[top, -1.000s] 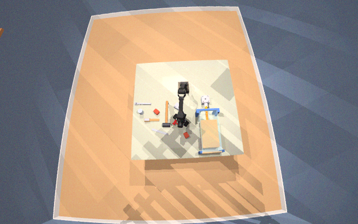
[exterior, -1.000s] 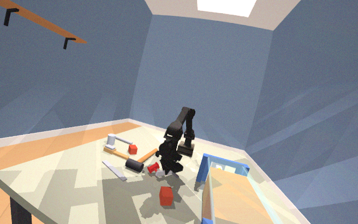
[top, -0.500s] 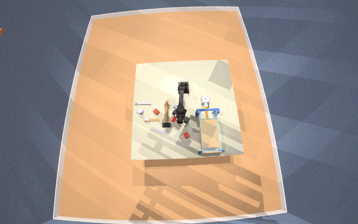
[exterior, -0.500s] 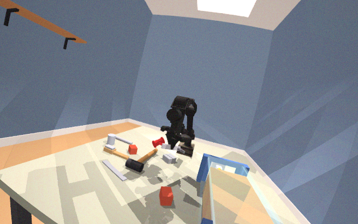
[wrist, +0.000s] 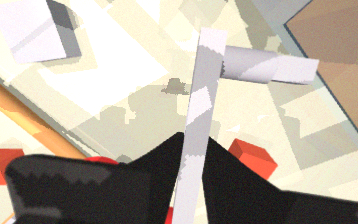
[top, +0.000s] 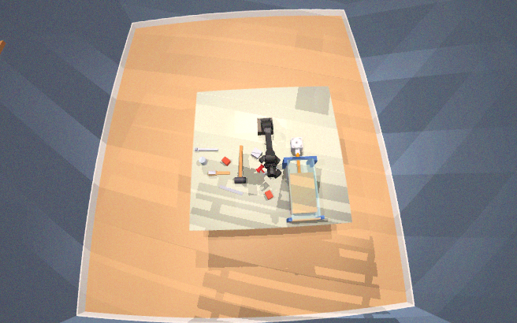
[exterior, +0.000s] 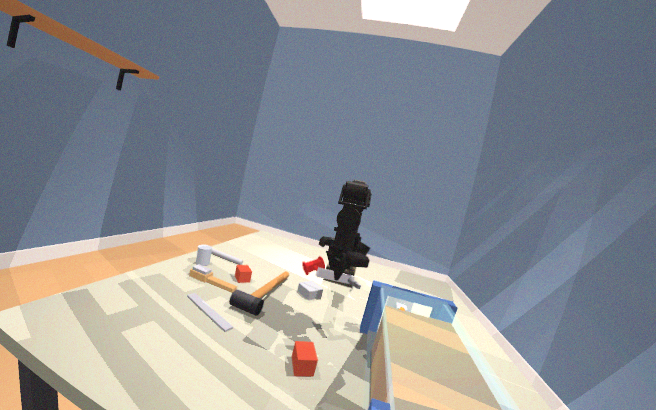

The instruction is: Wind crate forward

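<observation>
My gripper (top: 272, 176) (exterior: 338, 275) (wrist: 192, 140) is shut on the flat grey bar of the winch handle (exterior: 326, 274) (wrist: 204, 75) and holds it above the bench. The handle's red knob (top: 260, 168) (exterior: 313, 265) is at one end; its round shaft and square key (wrist: 295, 68) stick out sideways at the other. The white winch (top: 296, 142) stands behind the cubby's blue end frame (top: 307, 158) (exterior: 371, 312), its top uncovered. An orange strap (top: 298, 165) runs from it to the tan crate (top: 303, 193) (exterior: 430, 350). The crate looks flat, with a gap between its front and the blue frame.
A black-headed mallet (top: 239, 180) (exterior: 246, 302), a grey block (top: 256, 153) (exterior: 310, 289), a red block (top: 269, 194) (exterior: 304, 359) and a flat strip (top: 231, 190) (exterior: 210, 312) lie around the arm. Several other tools lie farther left. The clear side panel (top: 290, 197) stands right of the gripper.
</observation>
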Motion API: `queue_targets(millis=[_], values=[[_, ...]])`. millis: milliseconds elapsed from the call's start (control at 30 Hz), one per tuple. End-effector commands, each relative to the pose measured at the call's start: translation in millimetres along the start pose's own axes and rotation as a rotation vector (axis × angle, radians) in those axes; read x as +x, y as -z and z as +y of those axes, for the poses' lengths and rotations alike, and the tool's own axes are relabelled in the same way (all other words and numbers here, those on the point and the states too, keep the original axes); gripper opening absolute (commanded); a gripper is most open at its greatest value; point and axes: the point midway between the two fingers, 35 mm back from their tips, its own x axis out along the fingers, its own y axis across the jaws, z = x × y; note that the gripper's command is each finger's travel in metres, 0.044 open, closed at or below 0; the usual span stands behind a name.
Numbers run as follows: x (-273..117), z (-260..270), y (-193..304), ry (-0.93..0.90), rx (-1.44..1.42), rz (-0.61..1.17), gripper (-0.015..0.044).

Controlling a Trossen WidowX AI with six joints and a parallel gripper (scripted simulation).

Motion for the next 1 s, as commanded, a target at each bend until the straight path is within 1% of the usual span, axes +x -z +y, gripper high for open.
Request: queue_targets(millis=[0, 400, 500, 967], values=[[-8.4, -9.2, -15.2, 0.025, 0.074, 0.009, 0.0], [-16.0, -26.9, -53.8, 0.059, 0.253, 0.01, 0.0], [-24.9, -37.8, -67.6, 0.11, 0.267, 0.013, 0.0], [-23.7, -42.4, -132.3, 0.087, 0.578, -0.03, 0.0]])
